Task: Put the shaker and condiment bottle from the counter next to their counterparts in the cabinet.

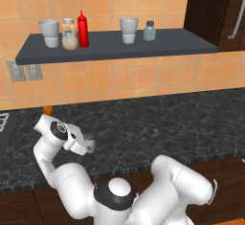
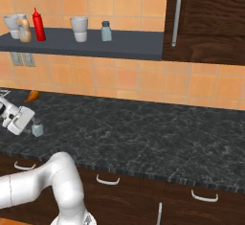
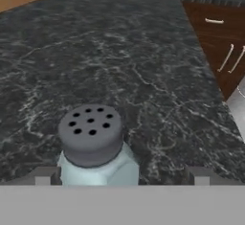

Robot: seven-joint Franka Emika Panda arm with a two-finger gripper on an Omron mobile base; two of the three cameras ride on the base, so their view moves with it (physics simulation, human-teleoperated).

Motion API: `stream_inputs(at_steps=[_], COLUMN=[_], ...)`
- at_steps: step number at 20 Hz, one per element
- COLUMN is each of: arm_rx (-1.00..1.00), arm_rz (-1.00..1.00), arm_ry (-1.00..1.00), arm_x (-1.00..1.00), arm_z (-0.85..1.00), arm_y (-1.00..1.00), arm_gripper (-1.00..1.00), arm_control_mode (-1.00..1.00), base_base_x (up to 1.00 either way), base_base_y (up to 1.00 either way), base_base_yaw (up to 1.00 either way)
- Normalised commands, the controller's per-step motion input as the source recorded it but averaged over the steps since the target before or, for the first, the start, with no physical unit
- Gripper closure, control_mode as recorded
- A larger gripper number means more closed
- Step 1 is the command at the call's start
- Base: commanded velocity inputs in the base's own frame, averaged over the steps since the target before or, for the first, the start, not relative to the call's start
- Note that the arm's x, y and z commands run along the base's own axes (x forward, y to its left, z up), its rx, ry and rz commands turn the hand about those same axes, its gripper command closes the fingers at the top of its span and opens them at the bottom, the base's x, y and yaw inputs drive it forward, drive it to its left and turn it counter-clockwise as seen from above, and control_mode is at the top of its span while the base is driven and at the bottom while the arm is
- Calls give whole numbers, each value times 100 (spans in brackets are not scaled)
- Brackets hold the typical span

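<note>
Even, bright rendered light; soft shadows; slightly coarse, no glare.

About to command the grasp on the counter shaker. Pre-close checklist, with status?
1. Gripper open: ok, a fingertip on each side of the shaker.
2. Shaker upright on the counter: ok, perforated cap faces up.
3. Shaker centred between the fingertips: not ok, it sits nearer the left one in the hand view.
4. Condiment bottle already on the cabinet beside the orange-tinted jar: ok.
5. Free spot beside the shelf shaker: ok, bare shelf to its right.
6. Fingers low enough on the shaker's body: cannot tell.
</note>
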Motion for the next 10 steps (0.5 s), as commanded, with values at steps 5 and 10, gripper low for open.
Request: stream_inputs(at_steps=[5,10], arm_rx=[8,17], arm_rz=[0,0], arm_ry=[4,0], arm_x=[86,8], arm_z=[-23,1], arm_y=[-38,-23], arm_gripper=[-100,100], arm_control_mode=[-100,-100], base_base_x=[0,0], base_base_y=[0,0], base_base_yaw=[0,0])
